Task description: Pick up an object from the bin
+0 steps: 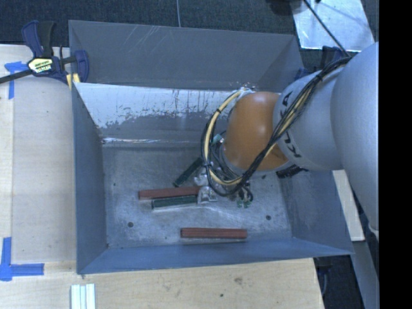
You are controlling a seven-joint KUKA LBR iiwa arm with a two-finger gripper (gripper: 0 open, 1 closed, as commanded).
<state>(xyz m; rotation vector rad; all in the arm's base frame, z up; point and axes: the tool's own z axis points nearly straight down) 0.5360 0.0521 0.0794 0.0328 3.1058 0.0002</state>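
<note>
At the right end of the dark green bar, the gripper is sitting low over the bin floor; whether it is spread or pinching cannot be told. A reddish-brown bar is lying alongside that green bar's far side, and a second reddish-brown bar is lying apart on its near side.

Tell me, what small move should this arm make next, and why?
Probably a slight lowering. The pincer sits right at the arm-side ends of a red-brown bar and a dark green bar lying side by side mid-bin, with a dark stick slanting just behind. The orange wrist cover hides whether anything is gripped yet, so easing down onto those ends seems the sensible step.
</note>
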